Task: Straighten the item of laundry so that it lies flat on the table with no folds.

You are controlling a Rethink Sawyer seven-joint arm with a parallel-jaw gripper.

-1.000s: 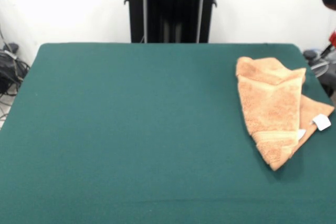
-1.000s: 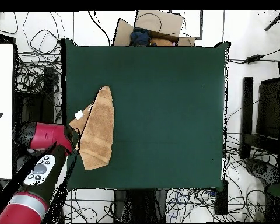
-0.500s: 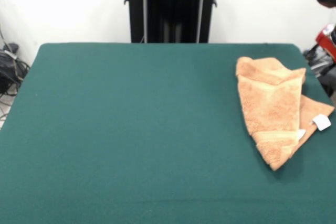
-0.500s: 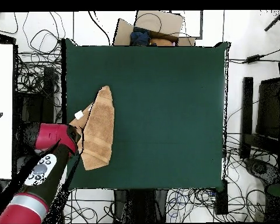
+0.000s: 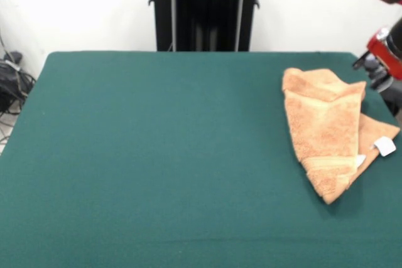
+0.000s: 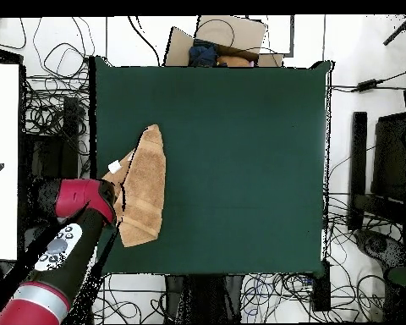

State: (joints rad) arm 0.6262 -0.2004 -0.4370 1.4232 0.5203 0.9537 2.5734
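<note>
- A light orange-tan terry-cloth towel is lying folded over itself near the right edge of the dark green cloth-covered tabletop in the front view, and near the left edge in the overhead view.
- Its upper layer is forming a long tapering shape, with a lower layer sticking out beside it.
- A small white tag is showing on that lower layer, at the towel's outer side.
- The red and black robot arm is reaching in at the towel's side, its end over the tabletop's edge just beside the cloth.
- The fingers are showing at the arm's head in the front view, and they are spread wide.
</note>
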